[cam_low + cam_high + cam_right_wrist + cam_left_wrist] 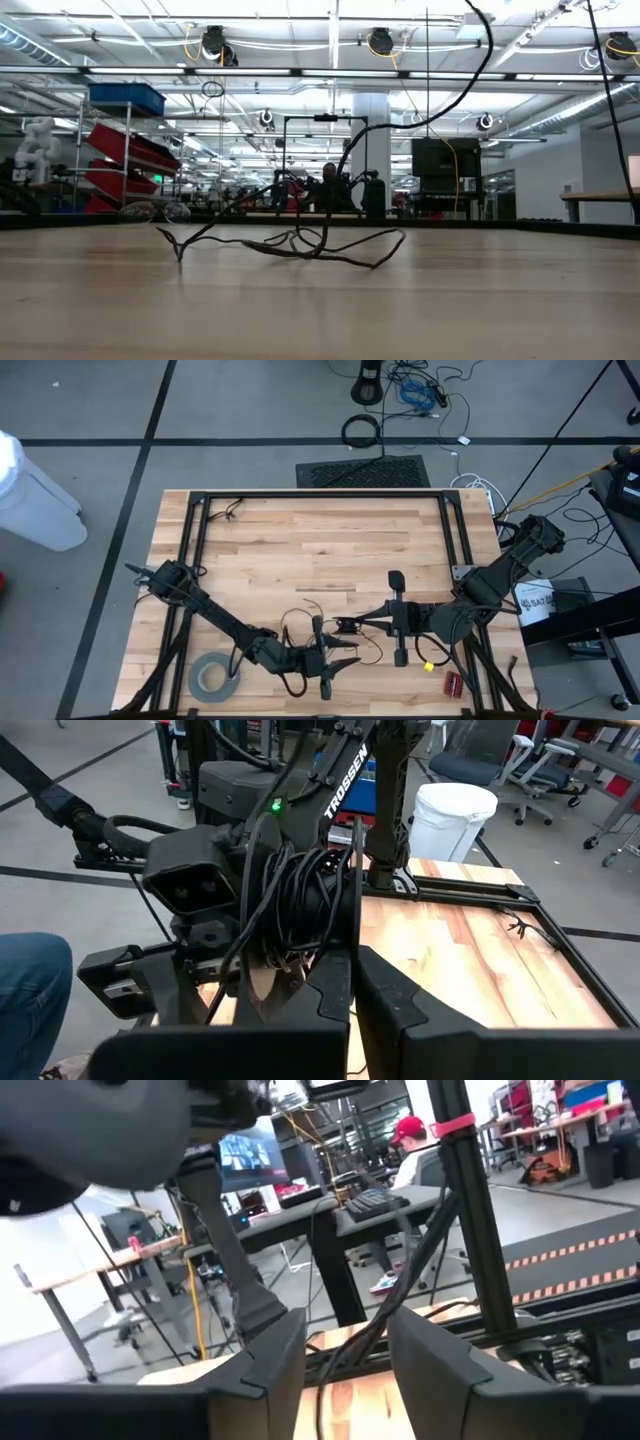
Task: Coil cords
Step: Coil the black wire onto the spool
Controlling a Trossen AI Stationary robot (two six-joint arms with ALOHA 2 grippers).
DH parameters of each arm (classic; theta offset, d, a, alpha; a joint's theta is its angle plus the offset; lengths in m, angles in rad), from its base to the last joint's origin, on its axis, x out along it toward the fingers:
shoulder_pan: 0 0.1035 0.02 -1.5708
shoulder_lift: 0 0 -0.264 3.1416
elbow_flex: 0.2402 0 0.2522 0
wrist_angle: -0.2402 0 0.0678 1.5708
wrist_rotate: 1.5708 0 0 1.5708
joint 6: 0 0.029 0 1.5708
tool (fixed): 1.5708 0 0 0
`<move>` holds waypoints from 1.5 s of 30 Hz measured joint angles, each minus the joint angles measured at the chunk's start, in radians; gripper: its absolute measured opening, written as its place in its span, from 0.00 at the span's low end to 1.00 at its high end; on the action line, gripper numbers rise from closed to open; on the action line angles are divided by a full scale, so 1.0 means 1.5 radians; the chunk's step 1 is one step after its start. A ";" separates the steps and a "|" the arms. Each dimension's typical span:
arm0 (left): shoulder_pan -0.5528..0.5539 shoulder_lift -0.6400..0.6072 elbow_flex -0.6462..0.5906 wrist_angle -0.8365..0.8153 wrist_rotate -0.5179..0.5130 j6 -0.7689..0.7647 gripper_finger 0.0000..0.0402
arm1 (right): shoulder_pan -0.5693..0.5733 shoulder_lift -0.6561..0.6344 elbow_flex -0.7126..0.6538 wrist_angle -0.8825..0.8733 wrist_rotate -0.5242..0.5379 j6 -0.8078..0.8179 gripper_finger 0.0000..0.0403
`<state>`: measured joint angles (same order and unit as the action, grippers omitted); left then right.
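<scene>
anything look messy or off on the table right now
Yes: the cord sprawls in loose tangled loops near the table's front middle, partly lifted off the wood, not a neat coil. Nothing looks spilled or broken.

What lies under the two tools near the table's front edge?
Loops of the thin dark cord on the wooden table, between left tool and right tool. The arms cover any cord directly beneath them.

I'm seeing the cords [318,628] lying near the table's [300,540] six o'clock edge, between both grippers: left gripper [335,657] at seven o'clock, right gripper [352,625] at three. The tape roll [214,677] is sitting at eight o'clock.
</scene>
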<state>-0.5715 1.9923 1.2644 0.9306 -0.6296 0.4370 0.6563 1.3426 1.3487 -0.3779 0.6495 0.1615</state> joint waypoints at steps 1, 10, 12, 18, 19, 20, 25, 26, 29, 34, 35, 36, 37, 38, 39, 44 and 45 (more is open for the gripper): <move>0.003 0.000 0.000 -0.001 0.003 -0.008 0.34 | 0.000 0.000 0.000 0.000 0.000 0.000 0.00; 0.006 0.000 -0.001 -0.005 -0.018 -0.026 0.05 | 0.000 0.000 0.000 0.000 0.003 -0.003 0.00; 0.004 0.000 -0.004 -0.006 -0.051 -0.026 0.02 | 0.000 0.000 0.000 0.001 0.003 -0.001 0.00; 0.006 -0.001 -0.007 -0.132 -0.157 -0.083 0.01 | 0.006 0.001 0.000 0.005 0.000 0.009 0.00; 0.006 -0.002 -0.007 -0.154 -0.171 -0.094 0.01 | 0.009 0.001 0.000 0.005 0.000 0.009 0.00; 0.004 -0.003 -0.007 -0.169 -0.187 -0.099 0.01 | 0.014 0.001 0.000 0.005 0.000 0.010 0.00; -0.011 -0.021 -0.007 -0.224 -0.267 -0.096 0.01 | 0.035 0.001 0.000 0.005 0.003 0.023 0.00; -0.013 -0.027 -0.007 -0.235 -0.268 -0.098 0.01 | 0.038 0.001 0.000 0.006 0.005 0.024 0.00; -0.027 -0.045 -0.007 -0.267 -0.271 -0.113 0.02 | 0.048 0.001 0.000 0.006 0.015 0.027 0.00; -0.062 -0.082 -0.007 -0.347 -0.231 -0.144 0.14 | 0.064 0.001 0.000 0.001 0.040 0.043 0.00; -0.068 -0.093 -0.007 -0.372 -0.211 -0.152 0.17 | 0.066 0.001 0.000 0.001 0.041 0.045 0.00; -0.075 -0.104 -0.007 -0.403 -0.196 -0.163 0.19 | 0.068 0.001 0.000 0.001 0.041 0.048 0.00; -0.081 -0.115 -0.007 -0.429 -0.187 -0.177 0.22 | 0.070 0.001 0.000 0.000 0.041 0.053 0.00; -0.087 -0.129 -0.007 -0.456 -0.180 -0.190 0.24 | 0.071 0.001 0.000 -0.001 0.041 0.057 0.00; -0.092 -0.142 -0.007 -0.475 -0.176 -0.203 0.27 | 0.071 0.001 0.000 -0.003 0.041 0.059 0.00; -0.115 -0.205 -0.007 -0.443 -0.211 -0.215 0.31 | 0.070 0.010 0.000 -0.013 0.051 0.067 0.00; -0.117 -0.212 -0.007 -0.422 -0.234 -0.215 0.31 | 0.069 0.012 0.000 -0.013 0.055 0.067 0.00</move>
<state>-0.7472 1.6743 1.2533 0.2976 -0.9813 0.1151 0.7605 1.3609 1.3487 -0.3980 0.7321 0.2614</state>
